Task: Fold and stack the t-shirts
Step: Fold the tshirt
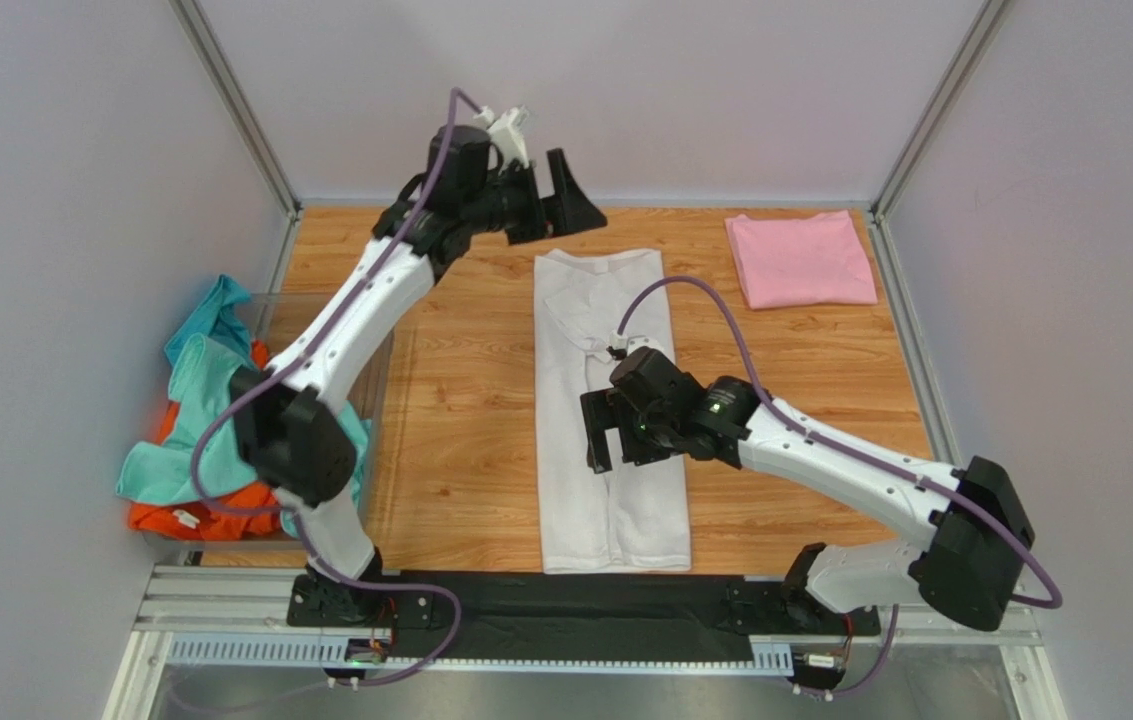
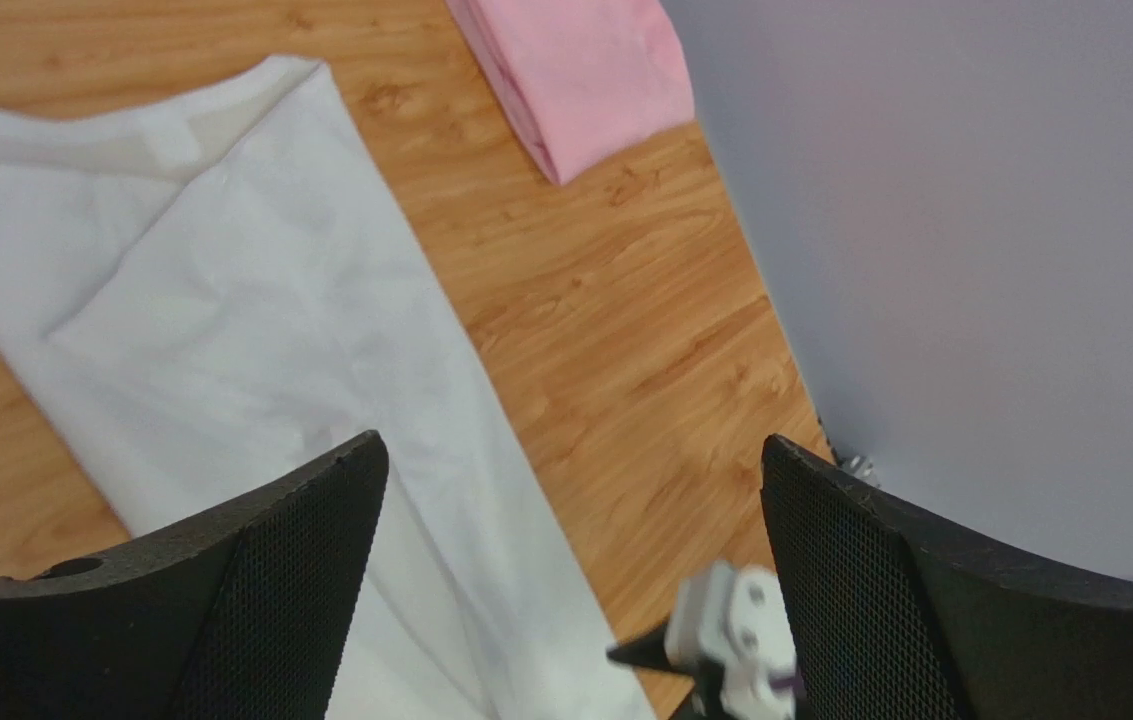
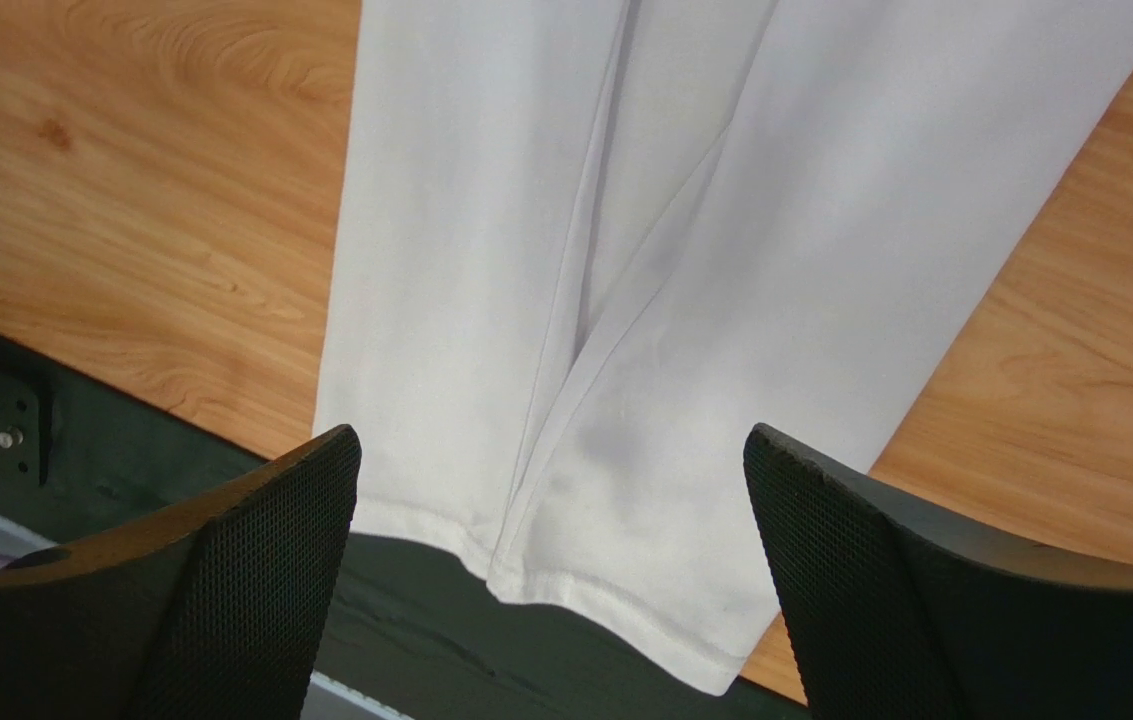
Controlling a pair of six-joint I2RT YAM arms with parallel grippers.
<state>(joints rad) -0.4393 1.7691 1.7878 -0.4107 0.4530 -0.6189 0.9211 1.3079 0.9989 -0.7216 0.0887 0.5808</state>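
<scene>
The white shirt [image 1: 563, 393] lies flat in the middle of the bench [image 1: 452, 420] as one long narrow strip. Both sides are already turned in, the collar is at the far end, and the hem is at the near edge, where the right wrist view shows it lapping onto the dark base rail. It looks light, thin and limp. It will sag from any single hold, and its layers are likely to slide over each other if only the top one is pinched. The best holds seem to be the two corners of one short end, with every layer caught, so the strip can be carried over itself crosswise.

The right tool [image 1: 610, 443] hangs over the lower half of the strip with its jaws wide and nothing between them. The wrist view suggests it is above the cloth, though I cannot tell for sure that it is clear of it. The left tool [image 1: 565, 203] is raised near the far left corner, beside the collar end, also wide and empty.

At the far right of the bench, well apart from the strip, the pink shirt [image 1: 801, 258] sits as a neat folded square. It is probably the base of the stack. At the left edge the teal shirt [image 1: 204, 390] and orange shirt [image 1: 182, 518] lie in a crumpled heap, not yet folded.
</scene>
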